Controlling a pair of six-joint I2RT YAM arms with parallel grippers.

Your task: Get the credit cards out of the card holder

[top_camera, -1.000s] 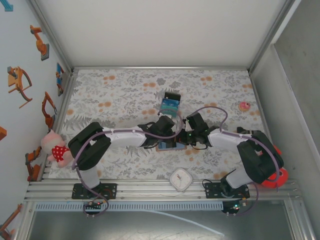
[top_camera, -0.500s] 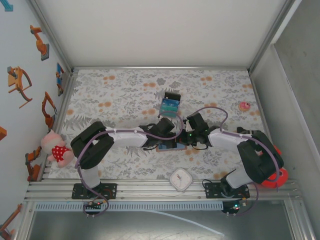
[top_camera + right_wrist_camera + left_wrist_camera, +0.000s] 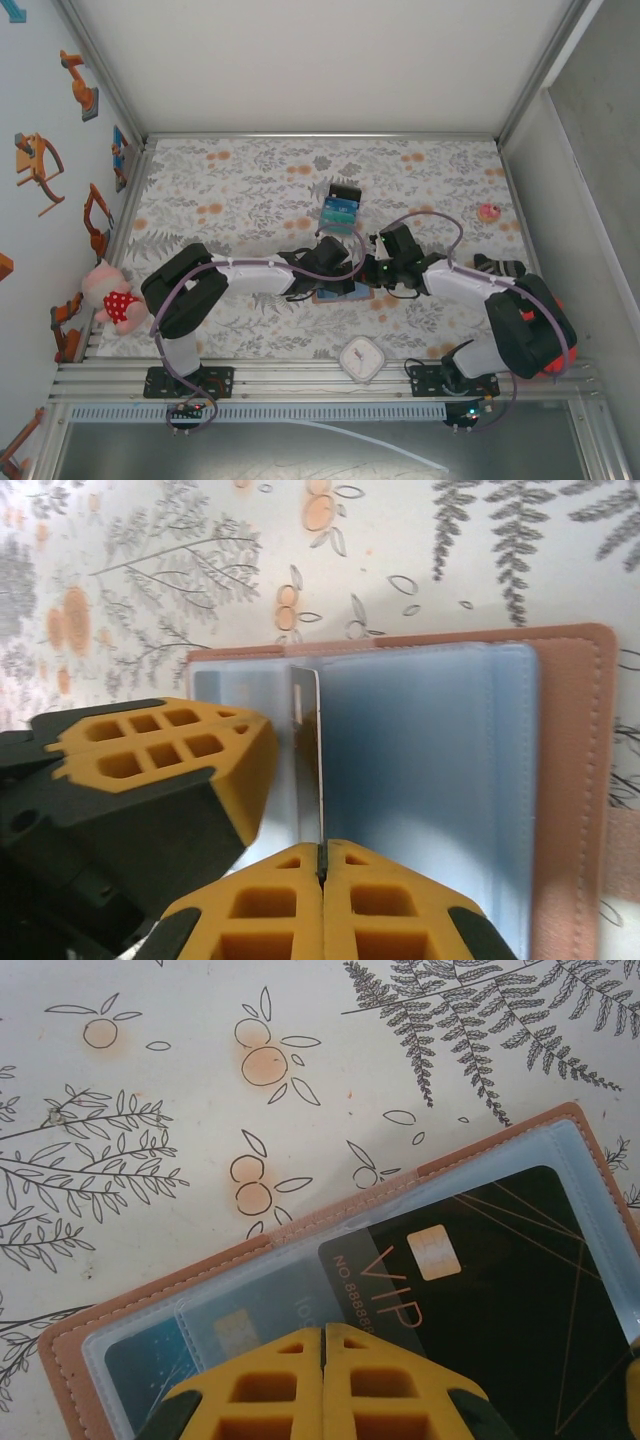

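The left fingers (image 3: 270, 1385) have just closed and now sit pressed together at the near edge of the black card (image 3: 500, 1280), seemingly nipping it. The card is still inside the card holder (image 3: 570, 780), which lies open on the tabletop (image 3: 150, 1160). The right fingers (image 3: 390, 900), pressed together, pinch the black card (image 3: 306, 750) upright. The card looks ready to be pulled out.

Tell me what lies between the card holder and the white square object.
Bare floral tablecloth runs from the card holder to it, in the top view.

Two arms (image 3: 250, 272), one card holder (image 3: 572, 780), one pile of cards (image 3: 340, 205), one white square (image 3: 360, 358), one doll (image 3: 112, 295).
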